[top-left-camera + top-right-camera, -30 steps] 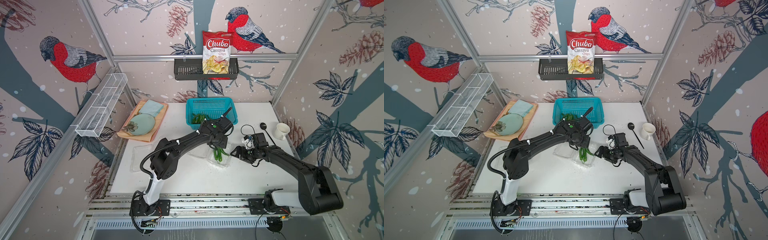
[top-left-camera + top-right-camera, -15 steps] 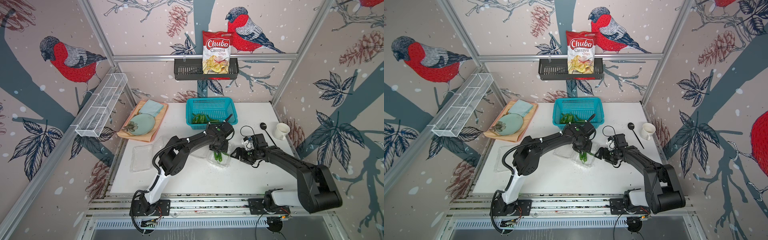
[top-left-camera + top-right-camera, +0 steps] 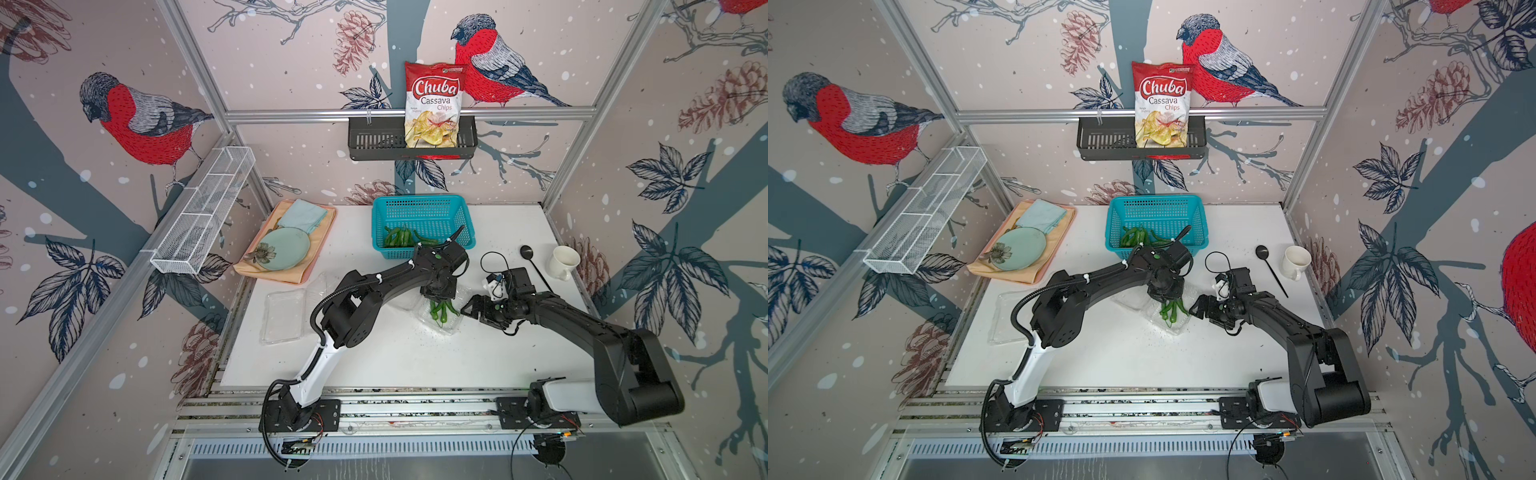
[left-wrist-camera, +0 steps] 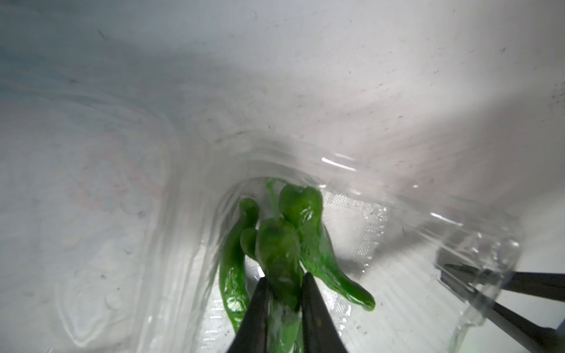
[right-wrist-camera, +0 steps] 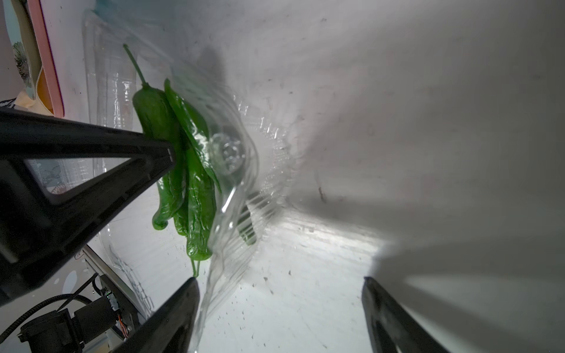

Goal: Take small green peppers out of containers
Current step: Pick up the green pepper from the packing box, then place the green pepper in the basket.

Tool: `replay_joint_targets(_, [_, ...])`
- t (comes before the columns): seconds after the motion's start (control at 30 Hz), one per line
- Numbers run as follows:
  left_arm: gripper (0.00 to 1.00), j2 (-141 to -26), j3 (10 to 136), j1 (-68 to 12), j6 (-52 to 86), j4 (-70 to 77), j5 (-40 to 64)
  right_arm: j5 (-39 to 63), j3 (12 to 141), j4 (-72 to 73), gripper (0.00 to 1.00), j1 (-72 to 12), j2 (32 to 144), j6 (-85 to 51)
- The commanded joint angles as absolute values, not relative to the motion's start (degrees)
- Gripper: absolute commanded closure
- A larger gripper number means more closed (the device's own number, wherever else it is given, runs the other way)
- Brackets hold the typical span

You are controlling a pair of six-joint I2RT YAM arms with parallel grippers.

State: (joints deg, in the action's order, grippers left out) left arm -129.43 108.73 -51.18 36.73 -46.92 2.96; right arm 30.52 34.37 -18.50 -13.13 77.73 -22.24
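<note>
One white table [image 3: 415, 361] carries nearly everything, and two black arms reach over it: the left arm [image 3: 374, 286] bends down into the middle, and the right arm [image 3: 573, 320] comes in low beside it. One white wire shelf [image 3: 203, 212] hangs on the side wall. One black basket [image 3: 374, 141] hangs on the back wall and holds one bag of chips [image 3: 434, 104]. At the table's far left corner lies one orange tray [image 3: 320, 237], bearing one pale green plate [image 3: 286, 249] and one folded light blue cloth [image 3: 303, 214]. One teal basket [image 3: 424, 208] stands at the back middle. There are two clear containers, both with their lids open. The empty container [image 3: 282, 320] sits well apart at the left, and the other container [image 3: 451, 324] lies between the two arms. One white mug [image 3: 563, 262] and one black spoon [image 3: 527, 251] rest near each other at the far right. The peppers are in two groups. A bunch of peppers [image 3: 401, 237] lies in the teal basket, too overlapped to count. In the middle container about four peppers [image 3: 442, 311] can be made out. The left fingers [image 4: 256, 308] stand narrow inside that container, one on each side of a single pepper [image 4: 278, 253] and pressed against it. The right fingers [image 5: 180, 308] stand wide apart at that container's corner. The clear plastic edge runs just beside one of them, and nothing is gripped between the two.
</note>
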Motion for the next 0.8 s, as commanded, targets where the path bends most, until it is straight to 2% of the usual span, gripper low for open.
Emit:
replay_joint_targets(0.0, [0.84, -128.49, 109.32, -51.15, 35.94, -48.23, 1.94, 30.83, 34.15, -17.76, 0.17, -13.1, 77.87, -21.63])
replay_joint_targets(0.47, [0.88, -121.48, 111.21, -51.06, 34.0, -51.58, 0.43, 31.0, 34.71, -17.23, 0.16, -13.09, 78.77, -21.67])
replay_joint_targets(0.6, [0.88, -118.89, 111.25, -50.89, 30.22, -48.22, 1.56, 30.86, 34.46, -17.06, 0.16, -13.07, 78.91, -21.69])
replay_joint_targets(0.77, [0.88, -120.71, 118.38, -48.98, 24.1, -47.44, 1.76, 30.54, 34.41, -17.92, 0.16, -13.1, 79.11, -21.32])
